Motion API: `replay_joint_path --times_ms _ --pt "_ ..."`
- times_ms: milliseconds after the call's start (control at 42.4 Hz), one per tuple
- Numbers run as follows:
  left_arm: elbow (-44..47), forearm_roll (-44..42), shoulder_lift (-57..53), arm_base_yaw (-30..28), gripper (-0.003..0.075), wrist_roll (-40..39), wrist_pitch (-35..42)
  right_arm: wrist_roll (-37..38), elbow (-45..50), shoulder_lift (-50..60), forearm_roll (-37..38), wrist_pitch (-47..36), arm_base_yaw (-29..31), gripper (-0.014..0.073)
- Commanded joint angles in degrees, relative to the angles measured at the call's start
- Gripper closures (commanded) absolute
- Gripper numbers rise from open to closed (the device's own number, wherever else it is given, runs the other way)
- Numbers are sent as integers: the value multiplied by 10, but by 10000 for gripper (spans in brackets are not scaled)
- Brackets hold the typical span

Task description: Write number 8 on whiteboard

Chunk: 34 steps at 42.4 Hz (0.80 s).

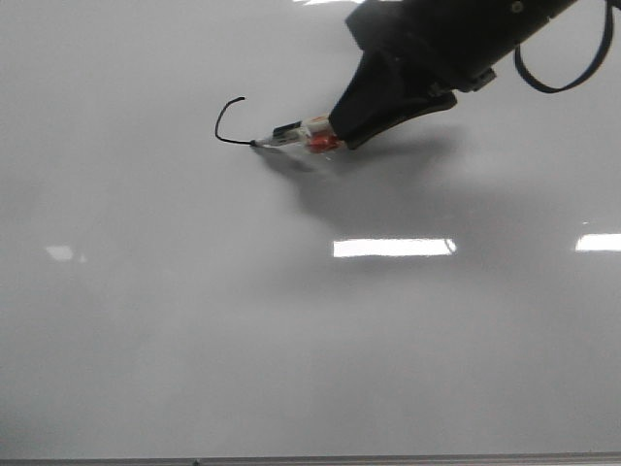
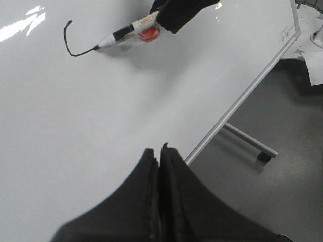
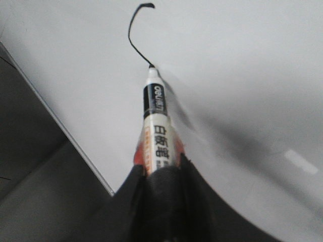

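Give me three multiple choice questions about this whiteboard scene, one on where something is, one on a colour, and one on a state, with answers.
1. Where is the marker tip?
A. At the end of the drawn line
B. Off the whiteboard
C. Lifted far from the line

2. What colour is the line?
A. Red
B. Black
C. Blue

3. How does the left gripper stand?
A. Wide open
B. Holding a marker
C. Shut on nothing

Answers:
1. A, in the right wrist view the tip meets the line's end on the whiteboard.
2. B, the curved stroke is black in every view.
3. C, in the left wrist view its fingers are pressed together with nothing between them, while the right gripper holds the marker.
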State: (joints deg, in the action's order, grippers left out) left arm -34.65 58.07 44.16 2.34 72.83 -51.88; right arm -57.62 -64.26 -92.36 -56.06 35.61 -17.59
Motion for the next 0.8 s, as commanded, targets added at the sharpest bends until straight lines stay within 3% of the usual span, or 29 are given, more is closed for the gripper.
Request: replay_joint_path --times_ms 0,331,543,779 --pt "-15 37 -1 -1 741 0 12 4 18 35 3 -23 15 652" --pt "-15 37 -1 -1 741 0 12 4 73 12 -13 -79 -50 652" --pt "-15 37 -1 -1 741 0 12 4 24 -22 -32 -91 -94 652" --pt "-15 37 -1 -1 741 0 12 4 -5 -15 -45 -97 -87 652"
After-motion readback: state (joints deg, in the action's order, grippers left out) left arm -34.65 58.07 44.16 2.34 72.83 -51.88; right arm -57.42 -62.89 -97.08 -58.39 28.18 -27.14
